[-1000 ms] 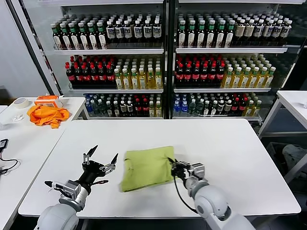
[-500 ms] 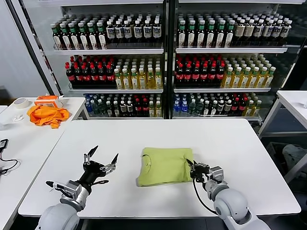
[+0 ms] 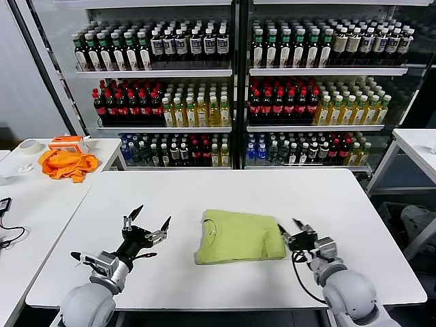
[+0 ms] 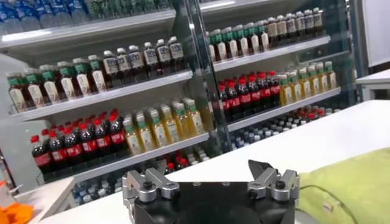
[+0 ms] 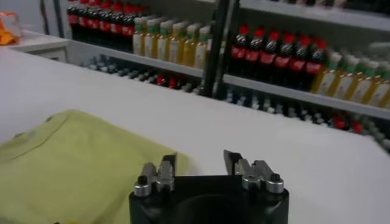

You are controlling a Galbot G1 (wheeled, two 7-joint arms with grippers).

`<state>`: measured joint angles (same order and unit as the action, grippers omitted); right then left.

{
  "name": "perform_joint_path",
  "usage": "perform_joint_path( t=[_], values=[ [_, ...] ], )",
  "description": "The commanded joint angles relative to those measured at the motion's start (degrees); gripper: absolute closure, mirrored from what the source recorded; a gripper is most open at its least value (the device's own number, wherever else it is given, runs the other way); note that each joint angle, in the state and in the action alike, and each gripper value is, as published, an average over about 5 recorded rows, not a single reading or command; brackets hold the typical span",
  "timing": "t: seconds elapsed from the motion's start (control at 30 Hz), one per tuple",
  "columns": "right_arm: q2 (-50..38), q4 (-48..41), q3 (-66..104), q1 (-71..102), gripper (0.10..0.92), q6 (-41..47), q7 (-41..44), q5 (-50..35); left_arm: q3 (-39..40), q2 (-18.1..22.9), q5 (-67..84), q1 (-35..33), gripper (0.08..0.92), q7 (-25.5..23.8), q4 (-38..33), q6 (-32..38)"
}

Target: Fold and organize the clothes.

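Observation:
The light yellow-green T-shirt [image 3: 238, 236] lies folded into a flat rectangle at the middle of the white table [image 3: 225, 191], its round neck on its left side. My right gripper [image 3: 291, 231] is open and empty, just off the shirt's right edge. In the right wrist view the shirt [image 5: 73, 167] lies beside the open right gripper [image 5: 199, 161]. My left gripper [image 3: 150, 219] is open and empty, held above the table left of the shirt. In the left wrist view the left gripper [image 4: 210, 173] is open, with the shirt [image 4: 353, 185] off to one side.
Glass-door coolers [image 3: 231, 82] full of bottles stand behind the table. A side table [image 3: 20, 197] on the left holds a bright orange cloth [image 3: 66, 163], a tape roll [image 3: 28, 145] and a cable. Another white table [image 3: 419, 146] stands at the far right.
My right gripper has drawn the shirt rightward to the table's middle, let it go and backed off its right edge. The shirt now lies flatter. My left arm barely moved.

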<state>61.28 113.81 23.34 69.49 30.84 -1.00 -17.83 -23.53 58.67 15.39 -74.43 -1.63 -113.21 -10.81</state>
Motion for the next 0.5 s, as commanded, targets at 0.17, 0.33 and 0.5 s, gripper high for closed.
perform_joint_path(
  t=[0.17,0.33,0.5],
  values=[
    [1.29,-0.32,5.64,-1.52,0.33,-10.54,-4.95,4.14,0.18,0.0,0.77,1.96,0.177,-2.69,3.5,2.75],
    [1.8,-2.37,4.92,-2.16,0.222,-13.6,-5.4,5.12,0.15,-0.32,1.28,3.5,0.177,-1.56,4.23,3.37],
    [1.74,-4.39,6.84,-2.26,0.203,-14.33,-5.43,2.84,1.5,-0.03,2.0,6.59,0.177,-2.22,6.52,3.99]
  ],
)
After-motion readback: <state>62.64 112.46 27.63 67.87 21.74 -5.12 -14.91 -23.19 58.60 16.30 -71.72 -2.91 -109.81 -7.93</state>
